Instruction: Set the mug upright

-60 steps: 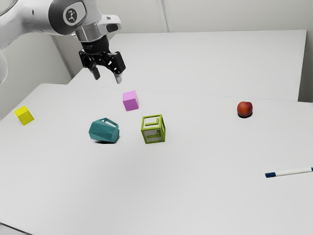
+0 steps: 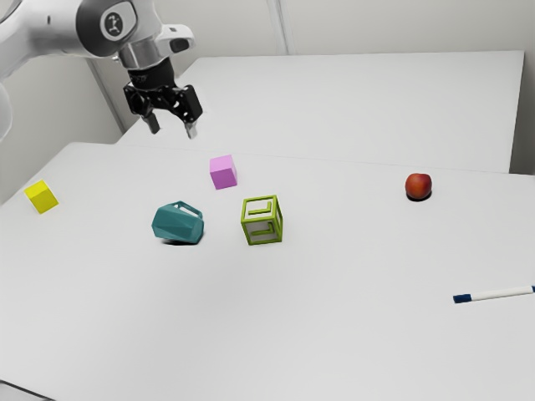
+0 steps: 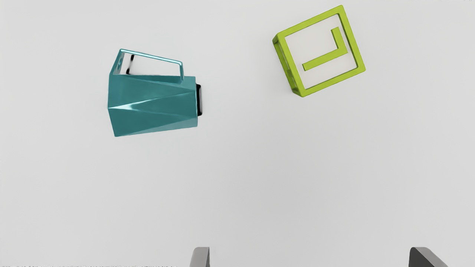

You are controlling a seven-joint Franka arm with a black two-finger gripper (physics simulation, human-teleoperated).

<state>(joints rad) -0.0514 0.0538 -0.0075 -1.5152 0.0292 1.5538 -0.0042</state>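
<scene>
I'm holding my gripper (image 2: pixel 172 129) wide open — its fingers are gripping and touching nothing. The mug (image 2: pixel 177 224) is lying on its side on the table (image 2: pixel 334 334), just beside the green frame cube (image 2: pixel 244 222); its long axis is running roughly parallel to the line between my fingertips, its narrower end facing the cube's side. My hand is hovering high, fingers pointing down.

Mug (image 2: pixel 177 224): teal, faceted, on its side, handle toward far edge of surface (image 2: pixel 334 334), in from far corner at exterior view's left.
</scene>
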